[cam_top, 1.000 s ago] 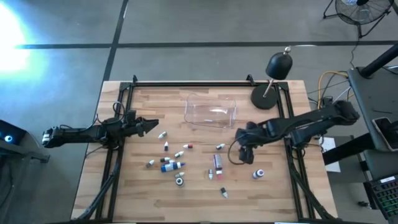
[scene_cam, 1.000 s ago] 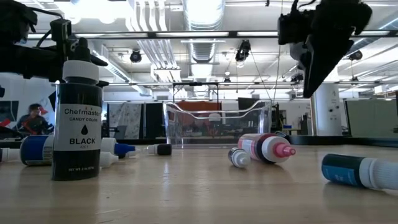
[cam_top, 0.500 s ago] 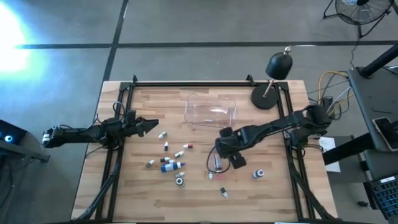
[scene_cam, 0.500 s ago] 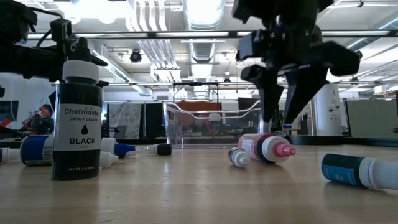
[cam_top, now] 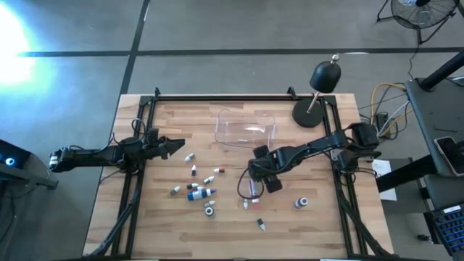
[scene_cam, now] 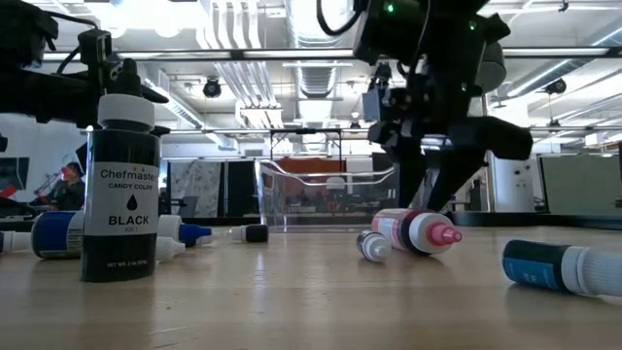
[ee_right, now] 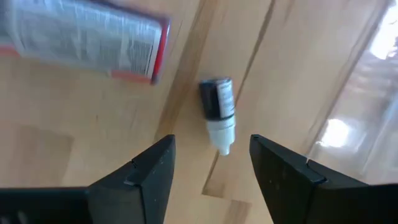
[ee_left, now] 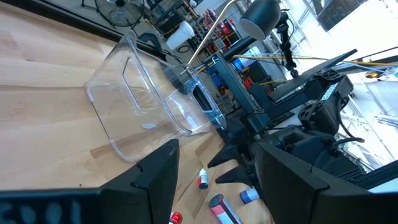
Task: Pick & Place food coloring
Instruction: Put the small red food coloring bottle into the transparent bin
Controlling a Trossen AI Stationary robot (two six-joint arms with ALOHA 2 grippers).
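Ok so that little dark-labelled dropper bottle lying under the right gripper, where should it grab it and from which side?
Take the small bottle across its dark-labelled body, coming straight down from above. It lies flat on the table, and the body is its widest, straightest part; the white tip tapers and would likely slip. The right gripper hangs open with one finger on either side of it.

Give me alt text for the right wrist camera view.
The right gripper, fingers open, hovers above a small dark-labelled dropper bottle lying on the wooden table. A larger red-edged bottle lies beside it.
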